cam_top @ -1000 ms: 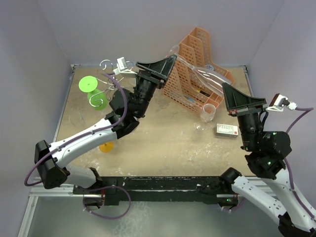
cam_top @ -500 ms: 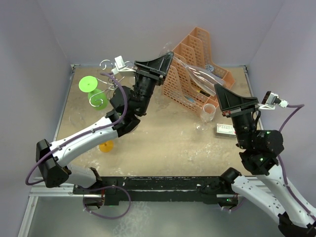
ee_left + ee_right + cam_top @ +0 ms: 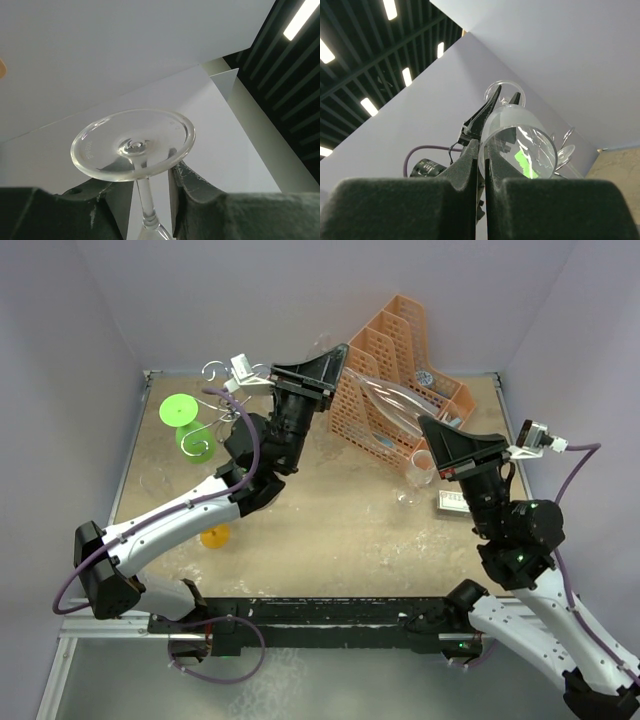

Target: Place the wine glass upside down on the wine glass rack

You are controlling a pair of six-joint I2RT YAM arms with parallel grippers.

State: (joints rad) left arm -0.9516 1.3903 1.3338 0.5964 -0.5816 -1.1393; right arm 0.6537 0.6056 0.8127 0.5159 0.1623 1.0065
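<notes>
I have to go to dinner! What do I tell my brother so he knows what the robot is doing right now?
Glass: up in the air between both arms, in front of the orange organiser.
Left end effector: jaws either side of the stem, just under the foot; a firm grip is not clear.
Right end effector: shut on the bowl's rim.
Rack: far left, behind the left arm.
Done: glass is off the table.
Left: turn it upside down and hang it on the rack.
</notes>
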